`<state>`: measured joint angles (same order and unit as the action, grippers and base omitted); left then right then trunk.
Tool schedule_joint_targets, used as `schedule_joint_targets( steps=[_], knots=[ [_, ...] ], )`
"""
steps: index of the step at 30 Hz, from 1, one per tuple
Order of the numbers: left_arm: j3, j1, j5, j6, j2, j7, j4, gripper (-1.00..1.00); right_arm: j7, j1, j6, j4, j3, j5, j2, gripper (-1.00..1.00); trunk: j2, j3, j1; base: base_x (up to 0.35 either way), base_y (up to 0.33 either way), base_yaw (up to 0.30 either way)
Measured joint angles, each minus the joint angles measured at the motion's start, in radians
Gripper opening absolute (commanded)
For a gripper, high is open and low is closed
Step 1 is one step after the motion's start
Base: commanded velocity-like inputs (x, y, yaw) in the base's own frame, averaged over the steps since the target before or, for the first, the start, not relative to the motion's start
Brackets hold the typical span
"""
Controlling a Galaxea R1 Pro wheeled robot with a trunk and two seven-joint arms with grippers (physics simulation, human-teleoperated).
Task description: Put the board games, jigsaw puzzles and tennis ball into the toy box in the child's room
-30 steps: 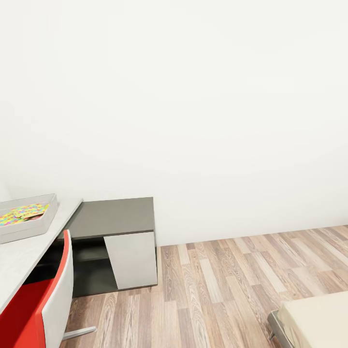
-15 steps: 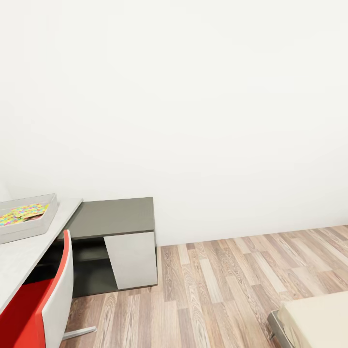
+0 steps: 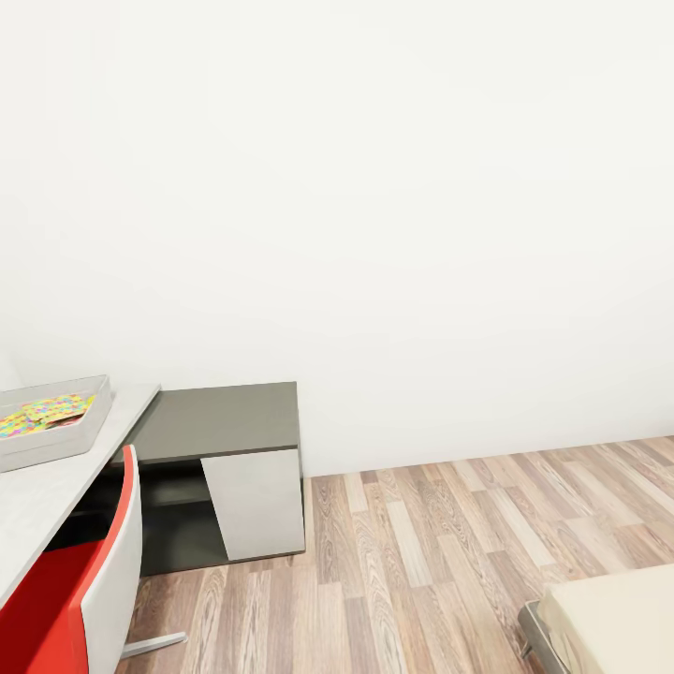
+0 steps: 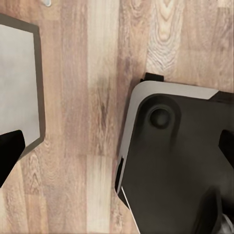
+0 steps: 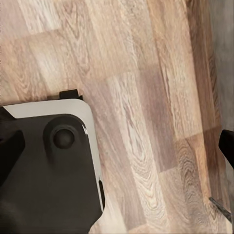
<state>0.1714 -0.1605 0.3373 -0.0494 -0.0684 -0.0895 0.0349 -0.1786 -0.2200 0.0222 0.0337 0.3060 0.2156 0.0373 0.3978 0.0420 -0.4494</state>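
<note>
Toy box point(image 3: 92, 421), a shallow pale grey-white plastic bin with a flared rim, sits at the left edge of the head view on the long pale grey desk top point(image 3: 56, 491), with a bright jigsaw-patterned square box point(image 3: 42, 413) lying inside it, apparently already put away. Below it at lower left a red-and-white chair point(image 3: 84, 585) is pushed in against the desk, and beside that, left of centre, the lower dark grey cabinet point(image 3: 225, 421) with its white door point(image 3: 257, 505) meets the desk at a corner. A plain white wall point(image 3: 374, 187) takes up the upper frame; wood-plank floor point(image 3: 440, 552) runs across the bottom, and a corner of the beige mattress on its thin dark frame point(image 3: 608, 622) juts in at lower right.

Both wrist cameras look straight down at planks and the robot's own dark, grey-edged base point(image 4: 170, 161), which suggests the arms hang lowered at its sides for travel. The left gripper point(image 4: 117, 146) shows dark fingertips at opposite edges of its frame, spread wide with nothing between them; the right gripper point(image 5: 117, 141) looks likewise spread and empty-handed. With the bed in frame, the robot appears to be between desk and bed, probably heading for the board games there.
</note>
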Motion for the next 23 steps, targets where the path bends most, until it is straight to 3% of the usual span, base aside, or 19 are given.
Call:
schedule_joint_targets(
  steps=[23],
  knots=[
    [-0.002,0.000,0.001,-0.002,0.006,0.002,0.004,1.00,0.000,0.002,0.001,0.000,0.000,-0.001,-0.002,1.00,0.000,0.000,0.000,0.000,0.000,0.000]
  ],
)
